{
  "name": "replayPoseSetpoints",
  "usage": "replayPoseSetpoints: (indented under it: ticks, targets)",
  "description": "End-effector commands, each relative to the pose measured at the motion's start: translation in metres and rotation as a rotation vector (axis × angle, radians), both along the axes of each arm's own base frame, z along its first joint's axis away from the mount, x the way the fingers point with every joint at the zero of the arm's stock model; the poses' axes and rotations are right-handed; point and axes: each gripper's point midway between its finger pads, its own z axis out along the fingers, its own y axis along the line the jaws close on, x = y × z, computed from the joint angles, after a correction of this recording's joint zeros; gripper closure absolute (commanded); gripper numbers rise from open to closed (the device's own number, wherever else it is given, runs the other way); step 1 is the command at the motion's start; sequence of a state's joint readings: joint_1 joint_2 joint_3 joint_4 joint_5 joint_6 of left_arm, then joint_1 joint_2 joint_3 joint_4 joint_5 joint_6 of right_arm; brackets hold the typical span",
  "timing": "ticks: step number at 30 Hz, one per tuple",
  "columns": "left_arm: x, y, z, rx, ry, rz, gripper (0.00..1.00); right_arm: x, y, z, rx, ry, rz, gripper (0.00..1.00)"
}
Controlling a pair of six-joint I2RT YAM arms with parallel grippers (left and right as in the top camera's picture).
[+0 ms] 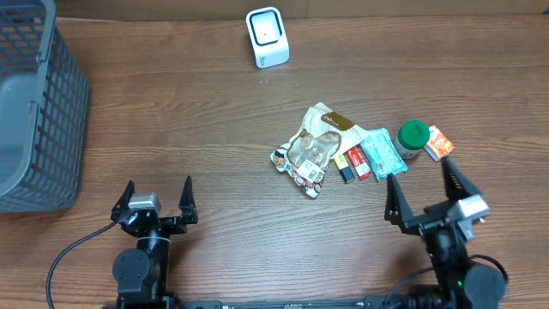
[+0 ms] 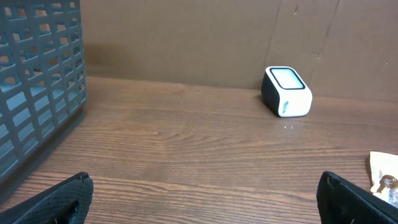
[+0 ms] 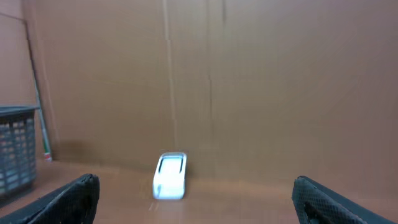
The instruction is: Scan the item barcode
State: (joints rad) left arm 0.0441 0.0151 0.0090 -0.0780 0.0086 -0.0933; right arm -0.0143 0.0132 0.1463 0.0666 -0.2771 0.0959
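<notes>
A white barcode scanner [image 1: 267,37] stands at the back of the wooden table, also seen ahead in the left wrist view [image 2: 287,91] and, blurred, in the right wrist view [image 3: 170,175]. The items lie in a pile right of centre: a clear snack packet [image 1: 313,150], small red and yellow packs [image 1: 352,163], a teal packet [image 1: 383,153], a green-capped bottle [image 1: 413,137] and an orange box [image 1: 438,142]. My left gripper [image 1: 159,184] [image 2: 204,180] is open and empty at the front left. My right gripper [image 1: 419,169] [image 3: 196,182] is open and empty just in front of the pile.
A grey plastic basket [image 1: 34,112] [image 2: 37,93] fills the far left of the table; its edge shows in the right wrist view [image 3: 15,149]. A brown cardboard wall [image 3: 249,74] backs the table. A corner of the snack packet [image 2: 385,177] shows at the left wrist view's right edge.
</notes>
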Motion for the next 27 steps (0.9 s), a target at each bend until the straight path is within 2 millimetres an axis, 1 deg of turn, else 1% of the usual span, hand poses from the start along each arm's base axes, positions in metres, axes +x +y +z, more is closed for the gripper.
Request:
replayPoseSetpoints:
  ticks: [1,7,9,14,16,21,27]
  targets:
    - [0.0,-0.003,0.0,0.022,-0.006,-0.017,0.0,0.007,-0.004,-0.021,0.094,0.058,-0.001,0.0]
    - [0.0,-0.003,0.0,0.022,-0.006,-0.017,0.0,0.017,-0.008,-0.06,0.105,0.139,-0.033,0.0]
    - [0.0,-0.003,0.0,0.022,-0.006,-0.017,0.0,0.02,-0.01,-0.073,0.108,0.193,-0.055,0.0]
    - [0.0,-0.003,0.0,0.022,-0.006,-0.017,0.0,0.022,-0.013,-0.098,0.098,0.291,-0.094,0.0]
    - [0.0,-0.003,0.0,0.022,-0.006,-0.017,0.0,0.021,-0.012,-0.097,0.049,0.275,-0.092,0.0]
    - [0.0,-0.003,0.0,0.022,-0.006,-0.017,0.0,0.019,0.0,-0.096,-0.143,0.222,-0.046,0.0]
    - [0.0,-0.003,0.0,0.022,-0.006,-0.017,0.0,0.019,-0.002,-0.096,-0.169,0.215,-0.058,0.0]
